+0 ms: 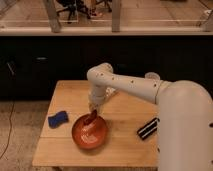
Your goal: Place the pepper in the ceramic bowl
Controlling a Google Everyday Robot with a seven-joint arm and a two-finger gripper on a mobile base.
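Gripper (94, 109) hangs w/ fingers clamped on the pepper (91, 118), which dangles just over the far rim of the ceramic bowl (85, 140) on the wooden table (120, 145), w/ blue sponge block (58, 119) left of bowl & black-striped item (147, 129) at right.

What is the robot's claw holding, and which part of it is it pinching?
The claw is shut on the pepper, pinching its upper end. The pepper hangs down over the back part of the ceramic bowl.
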